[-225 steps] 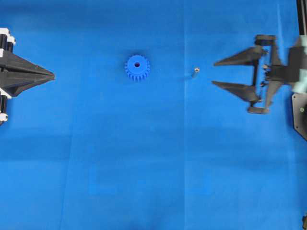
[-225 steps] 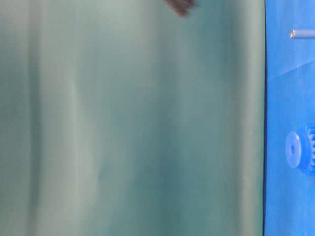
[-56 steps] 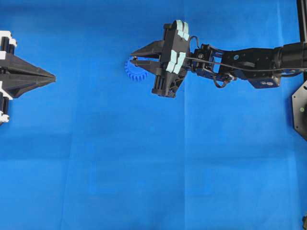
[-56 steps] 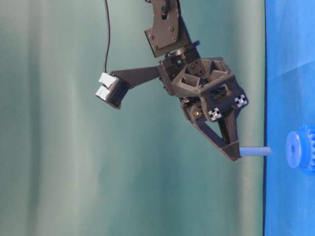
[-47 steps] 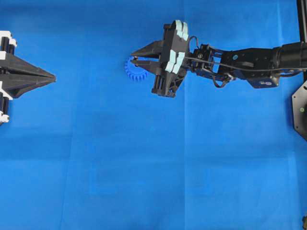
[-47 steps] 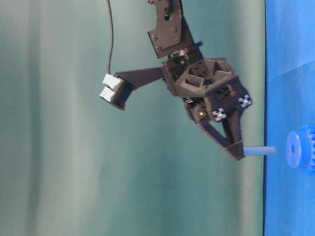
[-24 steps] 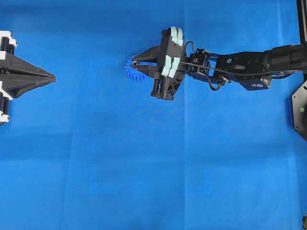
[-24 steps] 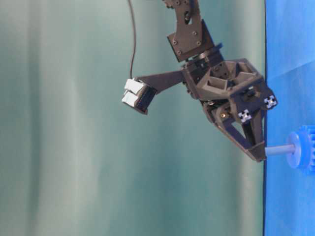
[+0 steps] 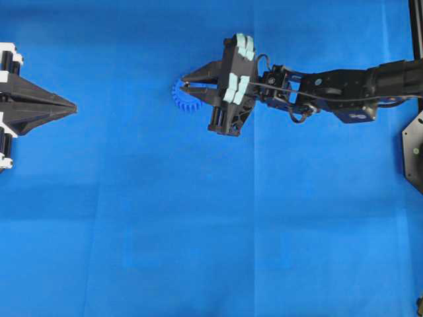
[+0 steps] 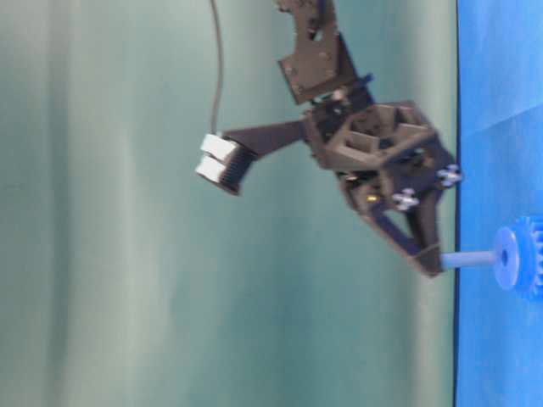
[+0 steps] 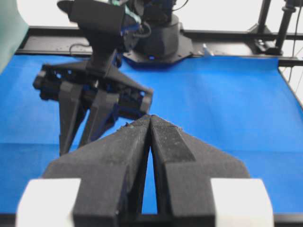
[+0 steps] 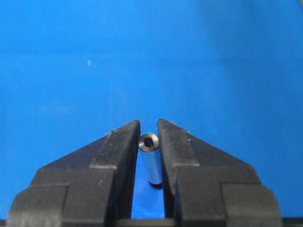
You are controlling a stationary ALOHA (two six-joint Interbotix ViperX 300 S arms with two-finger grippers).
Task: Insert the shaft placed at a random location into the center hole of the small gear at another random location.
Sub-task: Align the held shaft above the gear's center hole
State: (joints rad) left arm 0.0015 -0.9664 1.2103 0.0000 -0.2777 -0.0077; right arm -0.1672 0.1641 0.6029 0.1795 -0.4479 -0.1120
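- Blue table cover (image 9: 198, 231) spreads under both arms.
- Right arm (image 9: 344, 86) reaches in from the right edge of the overhead view, wrist pitched down over the small gear (image 9: 180, 99).
- Left gripper (image 9: 69, 104) sits parked at the left edge, fingers pressed together with nothing between them.
- Right gripper (image 12: 149, 137) is clamped on the shaft (image 12: 150, 163).
- In the table-level view the shaft's (image 10: 468, 259) free end meets the gear's (image 10: 516, 257) hub at the center hole (image 10: 504, 258); depth of entry, can't tell.
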